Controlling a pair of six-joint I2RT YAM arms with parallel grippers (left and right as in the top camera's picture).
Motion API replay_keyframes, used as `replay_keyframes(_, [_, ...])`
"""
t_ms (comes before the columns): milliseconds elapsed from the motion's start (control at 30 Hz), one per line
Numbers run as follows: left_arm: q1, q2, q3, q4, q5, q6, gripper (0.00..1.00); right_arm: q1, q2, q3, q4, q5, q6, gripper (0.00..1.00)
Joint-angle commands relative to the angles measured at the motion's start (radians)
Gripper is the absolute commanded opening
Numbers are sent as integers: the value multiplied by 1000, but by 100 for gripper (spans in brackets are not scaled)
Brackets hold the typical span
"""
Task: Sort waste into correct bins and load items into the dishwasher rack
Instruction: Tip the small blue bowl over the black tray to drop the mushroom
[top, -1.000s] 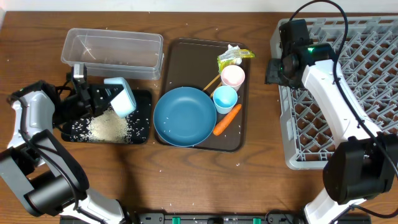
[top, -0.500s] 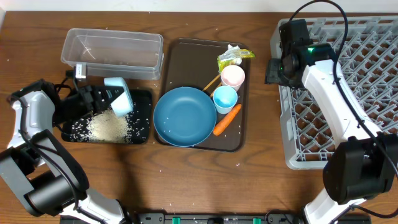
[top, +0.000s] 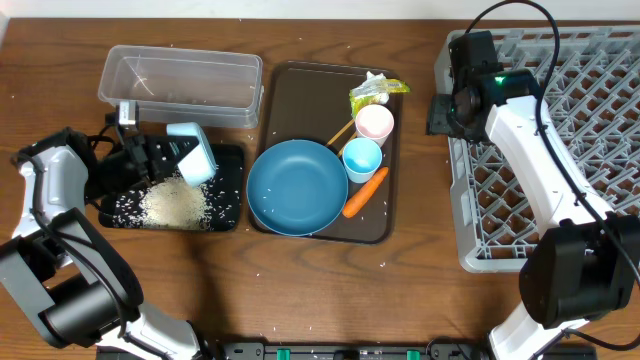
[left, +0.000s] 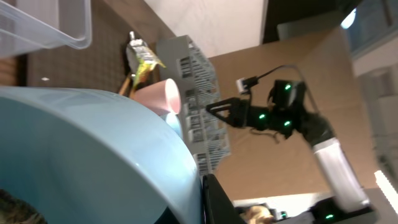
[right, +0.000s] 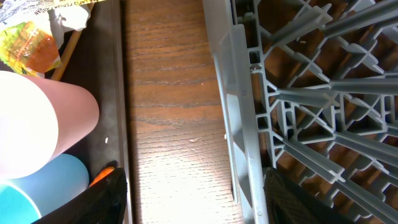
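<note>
My left gripper (top: 165, 156) is shut on the rim of the small light-blue bowl (top: 193, 153), which is tipped on its side over the black tray (top: 229, 208). A heap of white rice (top: 175, 203) lies in that tray. In the left wrist view the bowl (left: 93, 155) fills the lower left, against one dark finger (left: 219, 202). My right gripper (right: 193, 208) hangs open over bare wood between the brown serving tray (top: 388, 215) and the grey rack (top: 470, 250). On the serving tray are the dark-blue bowl (top: 297, 186), pink cup (top: 374, 123), light-blue cup (top: 361, 158), carrot (top: 364, 192), wrapper (top: 372, 92) and chopsticks (top: 340, 133).
The clear tub (top: 180, 85) stands behind the black tray. Stray rice grains dot the wood around both bins. The right arm reaches across the rack's left wall.
The small light-blue bowl is still tipped in the left gripper. The right arm has not moved.
</note>
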Motion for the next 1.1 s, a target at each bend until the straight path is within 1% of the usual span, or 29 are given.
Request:
replay_keyframes(0, [0, 6, -4, -5, 48, -76, 6, -5, -12, -6, 0, 7, -11, 65])
replay_keyframes(133, [0, 6, -4, 30, -53, -76, 6, -5, -12, -6, 0, 6, -11, 65])
replay_keyframes(267, [0, 6, -4, 68, -228, -77, 6, -5, -12, -6, 0, 7, -11, 65])
replay_keyframes(333, [0, 6, -4, 78, -273, -121, 6, -5, -12, -6, 0, 7, -11, 65])
replay_keyframes(367, [0, 6, -4, 80, -268, -174, 6, -5, -12, -6, 0, 7, -12, 65])
replay_keyframes(400, [0, 6, -4, 79, -231, -274, 6, -5, -12, -6, 0, 6, -11, 65])
replay_keyframes(467, [0, 6, -4, 67, -122, -428, 6, -5, -12, -6, -1, 6, -11, 65])
replay_keyframes(500, [0, 6, -4, 69, -69, -455, 6, -5, -12, -6, -1, 6, -11, 65])
replay_keyframes(533, [0, 6, -4, 80, -40, -454, 6, -5, -12, -6, -1, 6, -11, 65])
replay_keyframes(600, [0, 6, -4, 108, -40, -455, 6, -5, -12, -6, -1, 6, -11, 65])
replay_keyframes(700, [0, 6, -4, 117, -94, -455, 6, -1, -12, -6, -1, 6, -11, 65])
replay_keyframes(767, [0, 6, -4, 140, -174, -469, 6, 1, -12, -6, -1, 7, -11, 65])
replay_keyframes(800, [0, 6, -4, 138, -194, -508, 6, 1, -12, -6, 0, 6, -11, 65])
replay_keyframes(833, [0, 6, -4, 110, -182, -585, 6, 1, -12, -6, 0, 6, -11, 65])
replay_keyframes(867, [-5, 5, -4, 59, -122, -639, 6, 1, -12, -6, -1, 6, -11, 65])
replay_keyframes(900, [-9, 4, -4, 29, -45, -621, 6, 1, -12, -6, -4, 6, -11, 64])
replay_keyframes(933, [-14, 3, -4, 26, 24, -565, 6, 1, -12, -6, -6, 7, -11, 65])
replay_keyframes(967, [-14, 3, -4, 47, 39, -521, 6, 1, -12, -6, -7, 7, -11, 65])
replay_keyframes(1000, [-13, 4, -4, 94, 0, -497, 6, 1, -12, -6, -6, 7, -11, 65])
replay_keyframes(1033, [-11, 5, -4, 142, -85, -501, 6, 1, -12, -6, -4, 7, -11, 65])
replay_keyframes(1067, [-11, 5, -4, 188, -213, -525, 6, 1, -12, -6, -1, 6, -11, 65])
